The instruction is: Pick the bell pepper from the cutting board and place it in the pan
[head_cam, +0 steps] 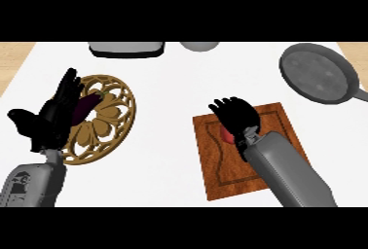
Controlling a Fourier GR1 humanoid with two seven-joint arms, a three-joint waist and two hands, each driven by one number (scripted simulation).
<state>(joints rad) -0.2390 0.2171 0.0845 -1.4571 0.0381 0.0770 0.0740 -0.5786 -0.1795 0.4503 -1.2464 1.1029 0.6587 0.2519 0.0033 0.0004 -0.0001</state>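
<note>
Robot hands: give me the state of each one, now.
Left robot hand: open, fingers up, resting beside the carved wooden trivet.
Right robot hand: shut on the red bell pepper over the cutting board.

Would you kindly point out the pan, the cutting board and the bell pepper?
pan (314, 73), head view, its grey inside.
cutting board (223, 170), head view, bare wood lower left.
bell pepper (228, 136), head view, red sliver under the right robot hand.
</note>
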